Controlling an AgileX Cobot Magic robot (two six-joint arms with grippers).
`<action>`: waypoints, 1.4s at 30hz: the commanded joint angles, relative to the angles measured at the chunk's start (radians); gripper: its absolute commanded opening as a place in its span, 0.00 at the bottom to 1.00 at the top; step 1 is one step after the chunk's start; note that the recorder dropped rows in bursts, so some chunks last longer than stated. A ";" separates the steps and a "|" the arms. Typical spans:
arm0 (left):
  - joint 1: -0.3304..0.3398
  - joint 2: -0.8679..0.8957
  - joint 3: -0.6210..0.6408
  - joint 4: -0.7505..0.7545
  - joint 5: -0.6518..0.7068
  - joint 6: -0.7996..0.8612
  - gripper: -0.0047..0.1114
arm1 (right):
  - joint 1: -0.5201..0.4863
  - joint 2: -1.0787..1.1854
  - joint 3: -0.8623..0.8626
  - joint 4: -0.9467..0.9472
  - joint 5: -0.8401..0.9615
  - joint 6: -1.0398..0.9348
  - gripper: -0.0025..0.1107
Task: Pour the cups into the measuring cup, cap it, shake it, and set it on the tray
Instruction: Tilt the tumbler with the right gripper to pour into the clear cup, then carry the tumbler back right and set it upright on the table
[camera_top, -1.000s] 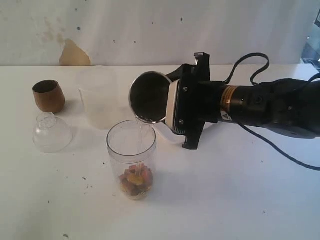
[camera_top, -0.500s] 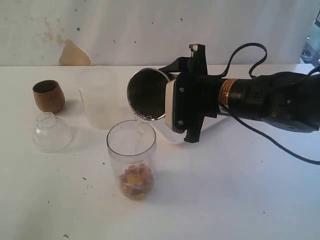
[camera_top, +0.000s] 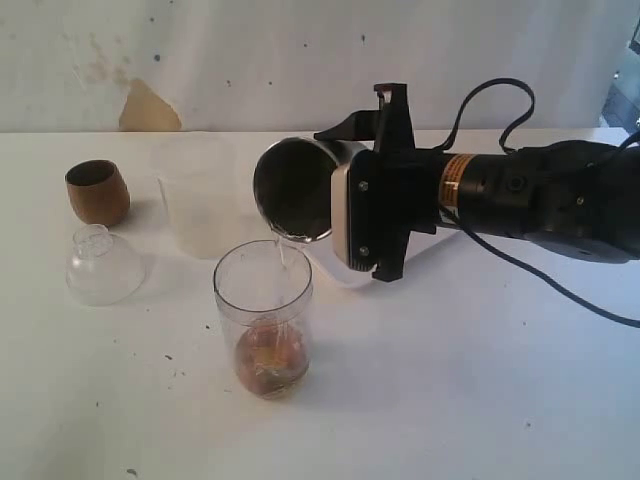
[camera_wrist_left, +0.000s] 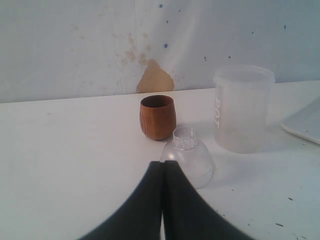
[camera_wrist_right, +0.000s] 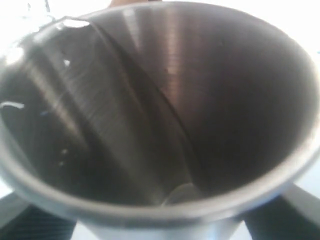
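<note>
**While the tumbler tips over the measuring cup**

Because it stands nearest, I start with the measuring cup (camera_top: 263, 320). It sits upright and uncapped on the white table (camera_top: 480, 380), with brownish-orange bits and some liquid in its bottom.

Just above and behind its rim, my right gripper (camera_top: 335, 200) holds the steel tumbler (camera_top: 295, 190) on its side, mouth turned toward the exterior camera and slightly down. My jaws there are spread to the tumbler's width and clamp its body. A thin clear stream falls from the tumbler's lower lip into the measuring cup. My right wrist camera shows only the tumbler's brushed inside, with a little liquid pooled at the lip.

My left gripper (camera_wrist_left: 163, 167) has its two black fingers pressed flat together, with nothing between them. Just beyond its tips sits the clear dome lid (camera_wrist_left: 189, 157), which lies left of the measuring cup.

Farther back, the frosted cup (camera_top: 200, 195) stands upright. The wooden cup (camera_top: 98, 192) stands left of it, just behind the lid. The tray (camera_wrist_left: 305, 122) lies to the right of the frosted cup.
</note>
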 joint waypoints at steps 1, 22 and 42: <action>-0.006 -0.005 0.006 -0.009 -0.009 0.000 0.04 | 0.004 -0.018 -0.014 0.016 -0.041 -0.034 0.02; -0.006 -0.005 0.006 -0.009 -0.009 0.000 0.04 | 0.004 -0.018 -0.014 0.016 -0.039 -0.114 0.02; -0.006 -0.005 0.006 -0.009 -0.009 0.000 0.04 | 0.004 -0.018 -0.014 0.133 -0.041 0.299 0.02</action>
